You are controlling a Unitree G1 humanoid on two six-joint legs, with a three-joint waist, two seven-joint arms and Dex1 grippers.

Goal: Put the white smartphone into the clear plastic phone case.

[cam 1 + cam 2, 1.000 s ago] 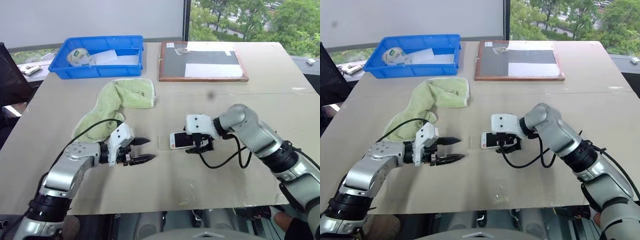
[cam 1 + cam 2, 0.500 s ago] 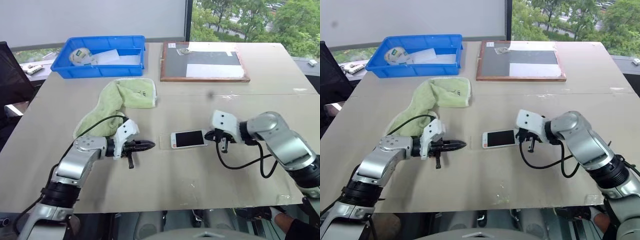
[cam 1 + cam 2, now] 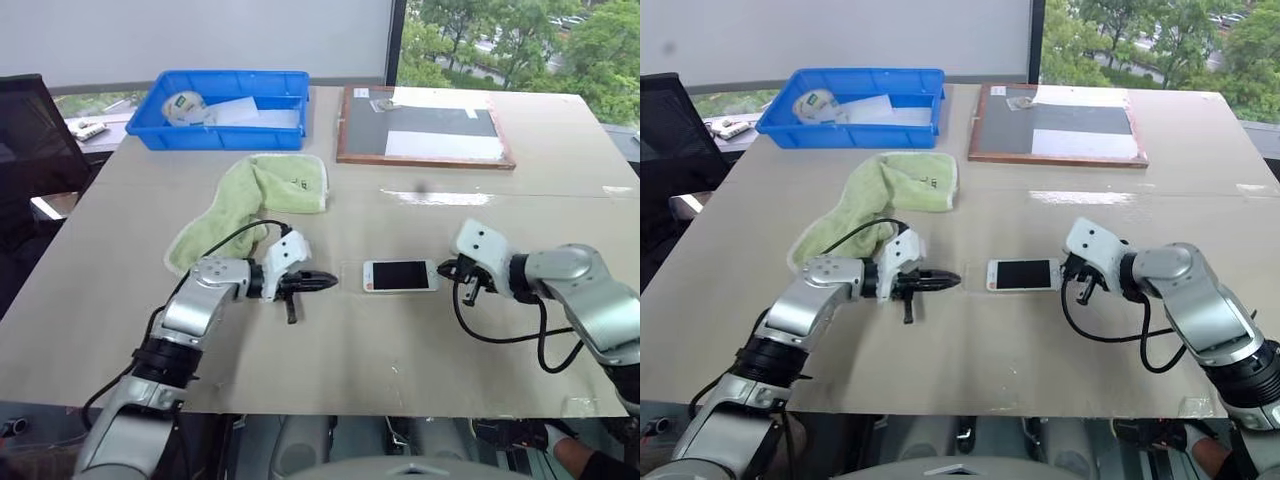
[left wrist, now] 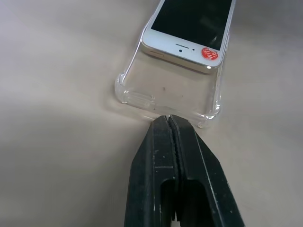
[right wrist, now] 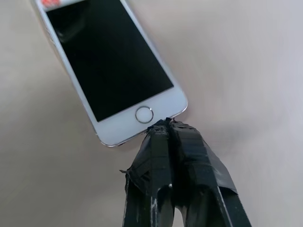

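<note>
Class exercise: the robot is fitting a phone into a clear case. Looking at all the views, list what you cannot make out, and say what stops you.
- Head views: the case is too see-through to trace beside the phone.
- Left wrist view: the phone's far end is cut off by the edge.
- Right wrist view: whether the right gripper touches the phone; its tips hide the contact.
- Left wrist view: whether the left gripper touches the case rim; its tips cover it.

Bright daylight, soft shadows, pretty clean shots

Light pours in from the window (image 3: 510,40) at the back, leaving a shiny glare streak on the table (image 3: 430,197). Head views are sharp throughout; in the wrist views the close-up black fingers (image 4: 182,175) look slightly soft, and shadows stay faint.
</note>
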